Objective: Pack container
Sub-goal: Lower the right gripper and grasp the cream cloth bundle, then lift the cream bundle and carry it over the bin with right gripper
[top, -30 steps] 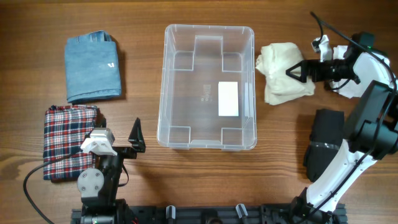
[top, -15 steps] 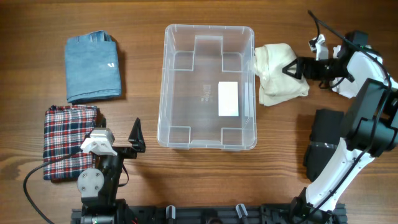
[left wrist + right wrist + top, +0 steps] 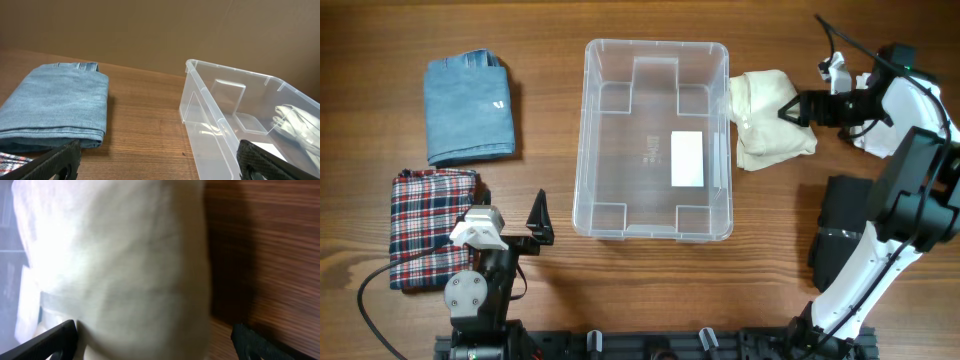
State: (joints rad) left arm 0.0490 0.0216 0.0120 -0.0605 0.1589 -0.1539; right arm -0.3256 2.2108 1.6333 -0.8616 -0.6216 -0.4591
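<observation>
Shifted since a second ago: my right fingers point(image 3: 790, 108) and the cream cloth point(image 3: 768, 122) at their tips, both carried a little toward the container point(image 3: 655, 43). Over the last half second almost nothing more has moved.

Right wrist view: my two right fingers stand wide apart, not clamped. The cloth bulks between them and lies closer to one finger, with bare table point(image 3: 260, 255) showing before the other.

Just beyond the fingertips, the cloth's far edge now meets the container's near long rim; whether it overlaps the rim or only touches it I cannot tell. Past the cloth the container stands upright, with nothing inside but its white label point(image 3: 687, 159) on the base.

Judgement: the first item has been brought to the wall but is not yet over it. The next move calls for a firm pinch and a lift above the rim, since further sliding would only bunch the cloth against the plastic or nudge the container.

On the container's far side, my left fingers point(image 3: 538, 218) rest spread and empty. The folded denim point(image 3: 55, 100) lies ahead of them to one side and the plaid cloth point(image 3: 432, 225) close beside them; both wait unpacked.
</observation>
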